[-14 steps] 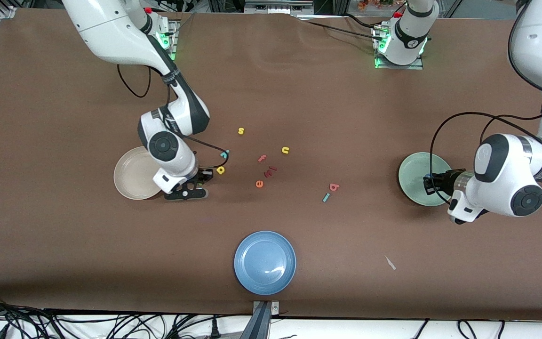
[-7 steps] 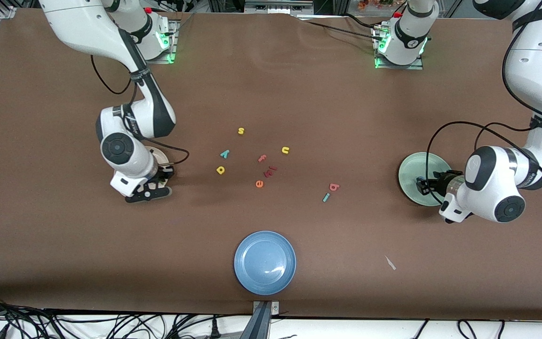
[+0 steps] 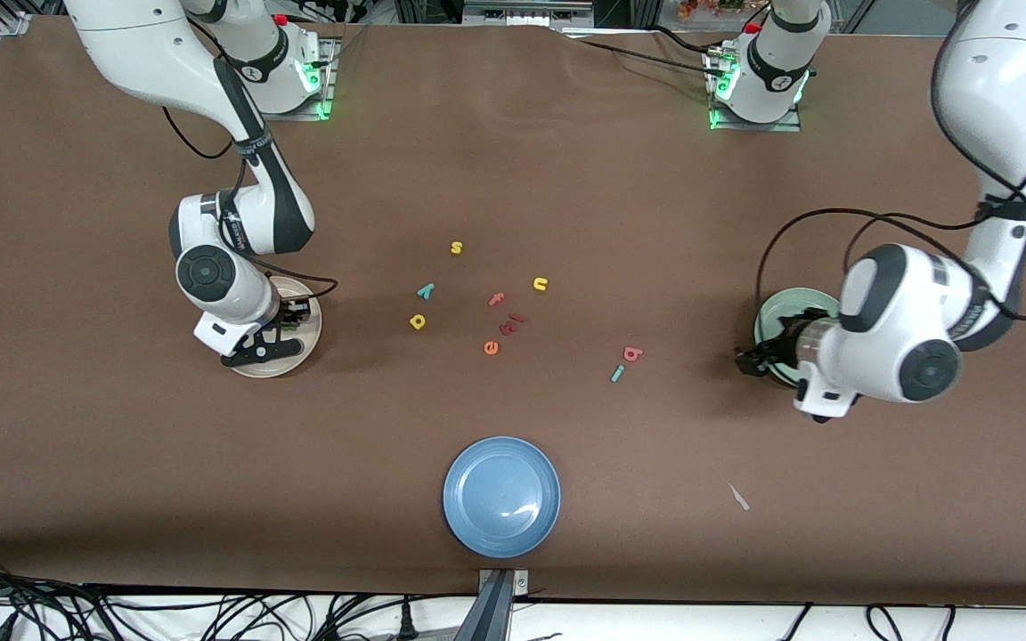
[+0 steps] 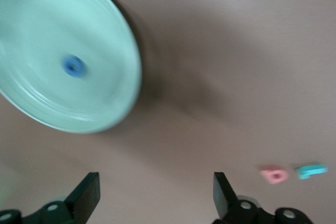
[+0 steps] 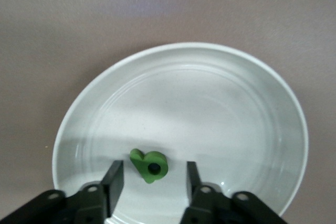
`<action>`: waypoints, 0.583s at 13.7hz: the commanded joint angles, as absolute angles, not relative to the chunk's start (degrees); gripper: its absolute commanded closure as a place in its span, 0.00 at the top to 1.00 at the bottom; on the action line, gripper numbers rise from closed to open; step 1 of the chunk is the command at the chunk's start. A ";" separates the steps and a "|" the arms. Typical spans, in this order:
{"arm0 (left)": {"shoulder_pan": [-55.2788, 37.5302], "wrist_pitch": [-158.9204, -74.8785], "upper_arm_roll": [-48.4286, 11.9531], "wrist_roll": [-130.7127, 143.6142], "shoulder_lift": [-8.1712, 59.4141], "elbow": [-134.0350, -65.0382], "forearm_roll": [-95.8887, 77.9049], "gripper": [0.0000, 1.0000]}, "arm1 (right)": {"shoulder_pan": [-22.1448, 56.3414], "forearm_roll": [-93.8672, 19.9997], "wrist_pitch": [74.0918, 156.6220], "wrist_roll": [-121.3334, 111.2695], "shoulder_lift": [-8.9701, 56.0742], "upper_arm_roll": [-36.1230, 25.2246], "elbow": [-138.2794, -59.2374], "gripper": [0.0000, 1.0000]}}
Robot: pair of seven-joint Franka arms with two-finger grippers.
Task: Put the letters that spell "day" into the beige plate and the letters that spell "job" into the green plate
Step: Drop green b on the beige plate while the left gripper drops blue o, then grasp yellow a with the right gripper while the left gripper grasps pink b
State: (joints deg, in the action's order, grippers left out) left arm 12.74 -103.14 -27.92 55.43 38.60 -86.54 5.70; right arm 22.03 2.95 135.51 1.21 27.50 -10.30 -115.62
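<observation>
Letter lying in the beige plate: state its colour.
Dark green letter, clearest in the right wrist view, lying in the beige plate.

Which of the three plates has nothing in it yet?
The blue plate, nearest the front camera. The beige plate holds a green letter; the green plate a blue ring.

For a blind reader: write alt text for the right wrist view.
A small green letter lies in the beige plate, between the open fingers of the right gripper just above it. Brown table surrounds the plate.
</observation>
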 commanded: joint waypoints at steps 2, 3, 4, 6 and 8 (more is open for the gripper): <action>7.04 -117.73 -27.25 77.55 39.64 -90.60 5.53 0.94 | 21.80 1.68 130.01 2.10 22.68 -8.45 -113.66 1.00; 6.07 -121.17 -27.16 82.31 39.64 -92.09 5.54 0.94 | 21.88 0.36 127.82 4.02 22.76 -7.22 -111.73 1.00; 4.93 -123.12 -26.98 86.53 39.64 -93.24 5.97 0.94 | 22.41 -0.87 126.58 6.31 22.94 -6.86 -110.40 1.00; 2.91 -127.07 -26.98 95.31 40.07 -95.78 10.43 0.94 | 23.46 -2.28 126.39 14.45 23.55 -4.41 -108.29 1.00; 1.94 -133.65 -26.98 102.97 40.25 -99.73 14.92 0.92 | 24.60 -2.29 126.56 24.47 26.00 -1.86 -105.31 1.00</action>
State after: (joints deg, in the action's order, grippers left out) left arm 2.90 -128.58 -27.58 95.94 41.00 -95.83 11.08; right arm 23.48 -1.52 127.43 16.66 23.26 -3.64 -108.83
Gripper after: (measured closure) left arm 0.062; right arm 0.000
